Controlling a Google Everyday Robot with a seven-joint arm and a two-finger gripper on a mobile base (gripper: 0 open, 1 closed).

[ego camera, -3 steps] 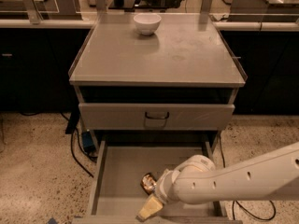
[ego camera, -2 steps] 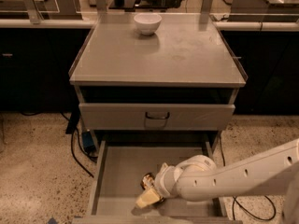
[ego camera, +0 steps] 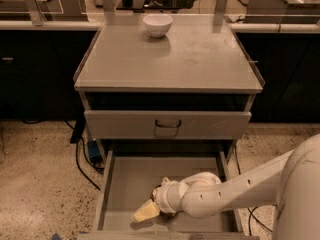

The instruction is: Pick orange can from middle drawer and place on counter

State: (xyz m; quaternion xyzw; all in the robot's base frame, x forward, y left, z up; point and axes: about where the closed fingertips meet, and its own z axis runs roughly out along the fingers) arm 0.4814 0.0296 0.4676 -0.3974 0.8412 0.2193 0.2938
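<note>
While low in the middle drawer [ego camera: 131, 178], the gripper [ego camera: 146, 212] has slid left.

The single arm [ego camera: 245, 186] enters from the lower right corner. A thick white link fills that corner, and from it a slimmer white forearm runs leftward and slightly downward. The forearm lies nearly level, crossing over the right wall of the middle drawer [ego camera: 125, 181]. It ends in a rounded white wrist [ego camera: 172, 196]. Beyond the wrist the gripper [ego camera: 146, 212] points down and to the left, its pale yellow end low inside the drawer, towards the front of the floor. It seems to rest on or just above that floor, though the angle does not settle which.
</note>
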